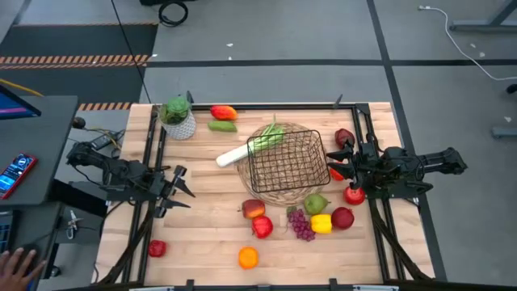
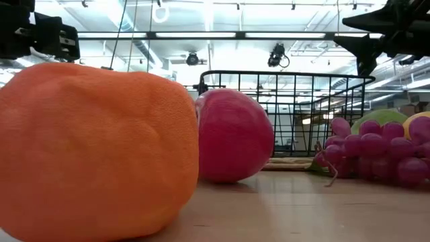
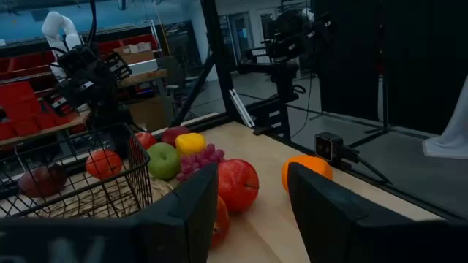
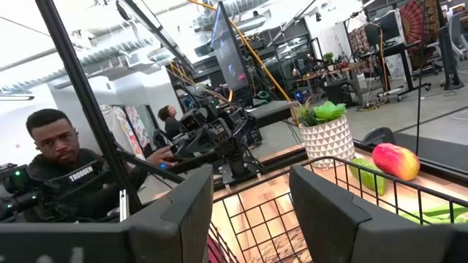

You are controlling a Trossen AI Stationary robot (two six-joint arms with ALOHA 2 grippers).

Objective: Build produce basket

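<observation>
The low view is mostly blocked by an orange and a red apple close to the lens, with part of the basket showing behind them and the grapes beside them. In the high view the leek lies just outside the basket, partly seen through its wires. The basket sits on a round woven mat near the middle of a pale wooden table; around it are grey floor, a desk with a phone on the left, and a person's hand at the lower left corner. A potted plant stands near the table's far left. A person sits beyond the table in the right wrist view. The left gripper hovers at the table's left edge, its fingers partly apart and holding nothing. The right gripper is at the basket's right side, its fingers partly apart; nothing can be seen between them.
</observation>
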